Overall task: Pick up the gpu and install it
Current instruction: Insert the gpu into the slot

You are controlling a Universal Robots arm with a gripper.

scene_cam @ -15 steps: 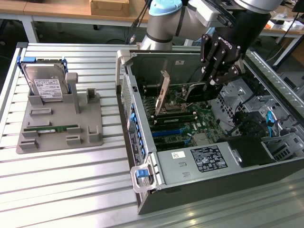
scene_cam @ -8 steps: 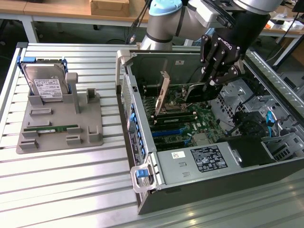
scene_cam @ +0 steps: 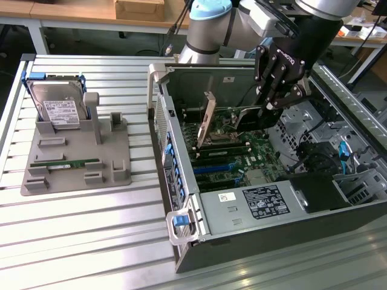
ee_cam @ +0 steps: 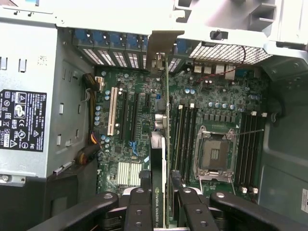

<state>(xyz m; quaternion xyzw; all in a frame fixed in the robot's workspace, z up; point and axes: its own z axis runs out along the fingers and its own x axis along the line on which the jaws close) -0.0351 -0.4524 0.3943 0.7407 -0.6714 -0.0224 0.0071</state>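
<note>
Nearest you in the exterior view is the open computer case (scene_cam: 181, 199), with its labelled power supply (scene_cam: 260, 202) along the near side and the motherboard (scene_cam: 242, 160) behind that. Over the board, your arm (scene_cam: 211, 30) comes in from the far side and bends down into the case. The black gripper (scene_cam: 269, 109) points down at the board, toward the exterior view's right. Below the gripper the gpu (scene_cam: 248, 119) stands on edge: a thin card, black on its broad face, with its silver bracket (scene_cam: 209, 118) upright at the end toward the exterior view's left. In the wrist view you look straight along the top edge of the gpu (ee_cam: 159, 163), which runs away to the bracket (ee_cam: 161, 45) beside the case's slot openings. The fingers (ee_cam: 192, 211) are partly closed and press on either face of the card, so the gripper (ee_cam: 161, 204) has it clamped. Its lower edge is above the slots, not touching them.
</note>
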